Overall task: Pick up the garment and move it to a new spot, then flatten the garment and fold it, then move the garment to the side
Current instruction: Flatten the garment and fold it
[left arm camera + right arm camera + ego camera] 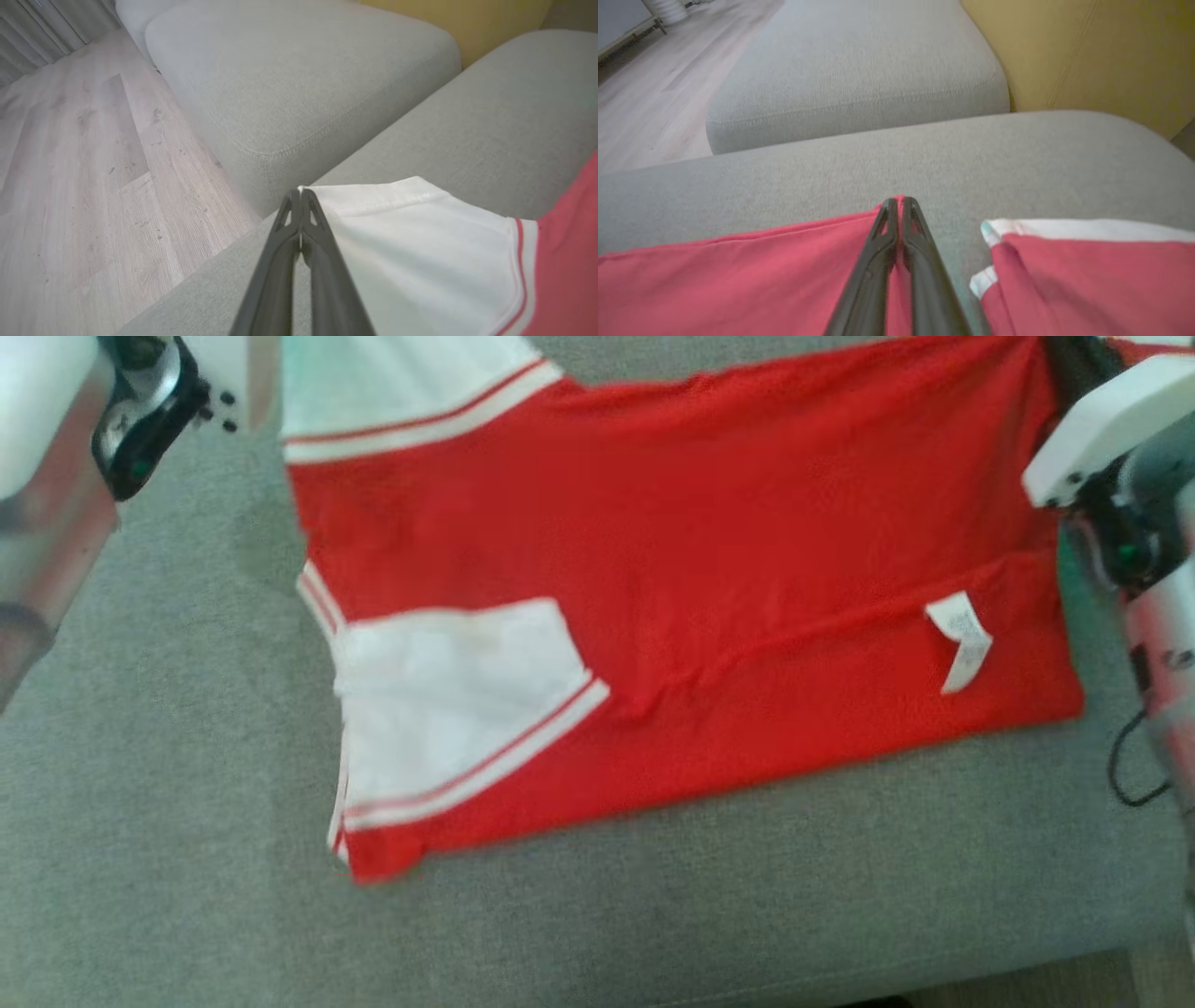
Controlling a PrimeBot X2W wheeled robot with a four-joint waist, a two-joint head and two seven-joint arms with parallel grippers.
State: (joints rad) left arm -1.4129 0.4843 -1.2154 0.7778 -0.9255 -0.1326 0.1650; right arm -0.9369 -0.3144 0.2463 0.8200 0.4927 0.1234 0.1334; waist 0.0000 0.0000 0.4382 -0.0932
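The garment [709, 569], a red shirt with white sleeves and striped trim, was partly folded on the grey woven cushion [187, 859]. The corner of its white sleeve was pinched between the closed tips of the left gripper [300, 191], and the cloth spread from there toward 4 o'clock. The right gripper [899, 200] was closed too (on a red edge), with fabric running toward 8 o'clock. A white label [962, 639] sat at 3 o'clock.
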